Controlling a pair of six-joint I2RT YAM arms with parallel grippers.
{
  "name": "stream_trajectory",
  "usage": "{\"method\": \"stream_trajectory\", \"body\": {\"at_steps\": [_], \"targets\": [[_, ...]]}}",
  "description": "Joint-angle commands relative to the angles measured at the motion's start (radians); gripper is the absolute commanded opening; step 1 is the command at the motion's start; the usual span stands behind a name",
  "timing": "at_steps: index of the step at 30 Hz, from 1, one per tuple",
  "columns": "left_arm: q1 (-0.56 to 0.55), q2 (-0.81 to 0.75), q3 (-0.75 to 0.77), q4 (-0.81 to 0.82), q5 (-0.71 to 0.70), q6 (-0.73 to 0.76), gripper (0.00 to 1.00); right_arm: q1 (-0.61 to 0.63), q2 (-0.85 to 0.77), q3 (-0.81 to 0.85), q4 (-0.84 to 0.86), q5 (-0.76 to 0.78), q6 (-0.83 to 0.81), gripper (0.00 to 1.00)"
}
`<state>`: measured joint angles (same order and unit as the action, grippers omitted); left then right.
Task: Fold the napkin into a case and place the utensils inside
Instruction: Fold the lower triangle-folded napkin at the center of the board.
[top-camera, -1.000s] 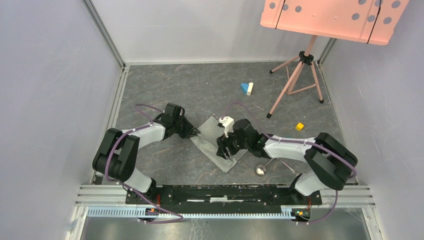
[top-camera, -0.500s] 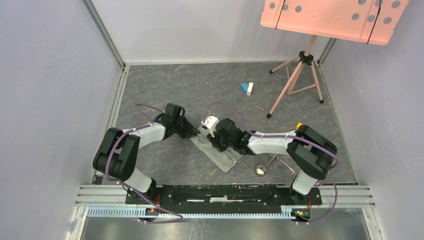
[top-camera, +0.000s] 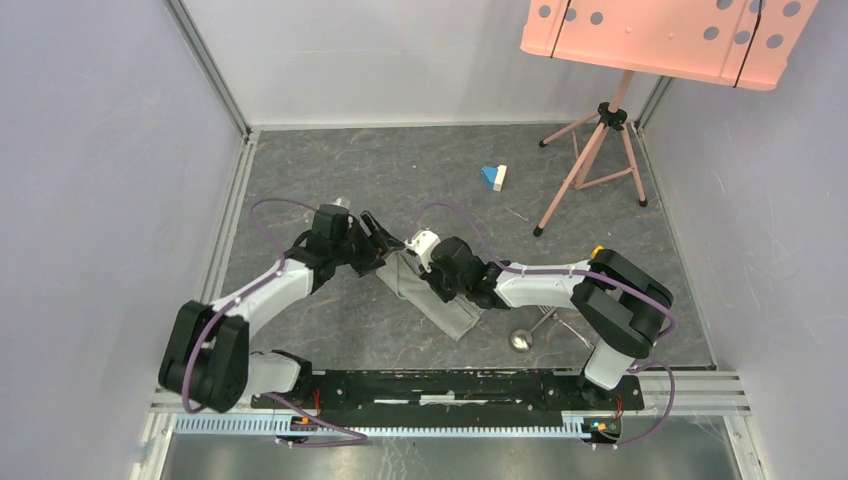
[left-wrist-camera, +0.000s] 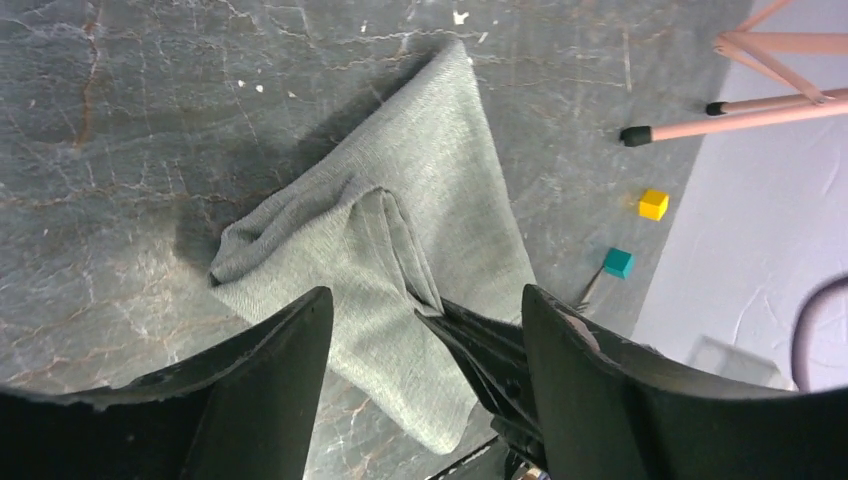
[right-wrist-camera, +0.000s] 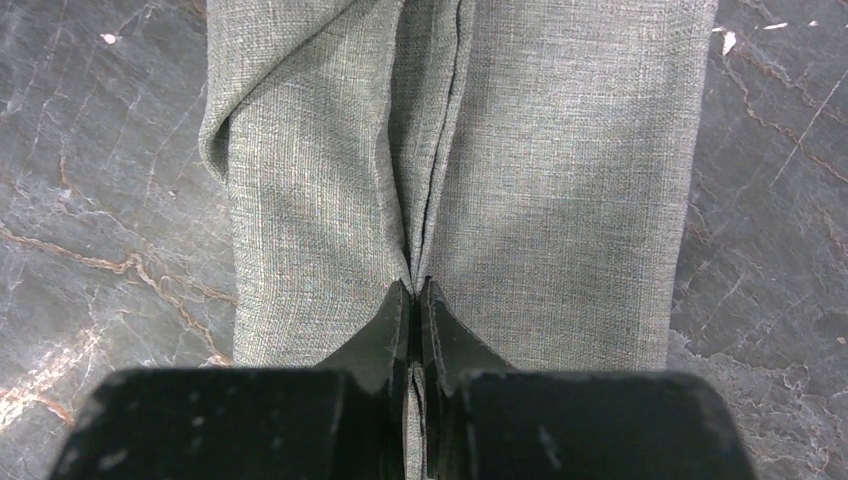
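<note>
The napkin (top-camera: 447, 305) lies folded into a narrow grey strip running diagonally between the two arms, and it fills the right wrist view (right-wrist-camera: 560, 180). My right gripper (top-camera: 432, 283) is shut on a raised ridge of cloth along the strip's middle (right-wrist-camera: 415, 290). My left gripper (top-camera: 383, 243) hangs open over the strip's far left end, and the cloth (left-wrist-camera: 420, 200) shows between its fingertips (left-wrist-camera: 300, 330) untouched. The spoon (top-camera: 520, 340) lies on the floor right of the napkin, with the fork's thin handle (top-camera: 563, 325) beside it.
Blue and white blocks (top-camera: 494, 177) sit at the back. A pink tripod (top-camera: 590, 160) carrying a pink board (top-camera: 665, 35) stands at the back right. A yellow block (left-wrist-camera: 653, 204) and a teal block (left-wrist-camera: 618, 263) lie to the right. Walls close in on three sides.
My left gripper has opened, let go of the napkin's left end and lifted back. My right gripper slid left along the cloth and shut on its middle fold.
</note>
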<state>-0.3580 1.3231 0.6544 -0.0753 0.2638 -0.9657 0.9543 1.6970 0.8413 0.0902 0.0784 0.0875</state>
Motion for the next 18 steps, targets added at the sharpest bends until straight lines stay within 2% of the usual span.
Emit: {"method": "stream_trajectory", "body": {"at_steps": [1,3,6,8,12,18], "targets": [[0.011,-0.116,-0.067,0.012,-0.032,0.076,0.73,-0.018,0.001,0.022,0.017,-0.002,0.012,0.08],[0.014,-0.124,-0.097,0.052,-0.020,0.059,0.62,-0.022,0.001,0.020,0.021,-0.008,0.014,0.10],[0.025,-0.070,-0.111,0.132,0.046,0.039,0.36,-0.026,0.001,0.019,0.025,-0.018,0.018,0.12],[0.026,-0.020,-0.110,0.193,0.086,0.021,0.27,-0.027,0.001,0.021,0.028,-0.026,0.021,0.14],[0.027,0.063,-0.114,0.317,0.149,-0.030,0.18,-0.029,0.006,0.030,0.031,-0.046,0.015,0.16],[0.027,0.094,-0.125,0.365,0.144,-0.052,0.16,-0.034,0.025,0.047,0.026,-0.077,0.016,0.15]]}}
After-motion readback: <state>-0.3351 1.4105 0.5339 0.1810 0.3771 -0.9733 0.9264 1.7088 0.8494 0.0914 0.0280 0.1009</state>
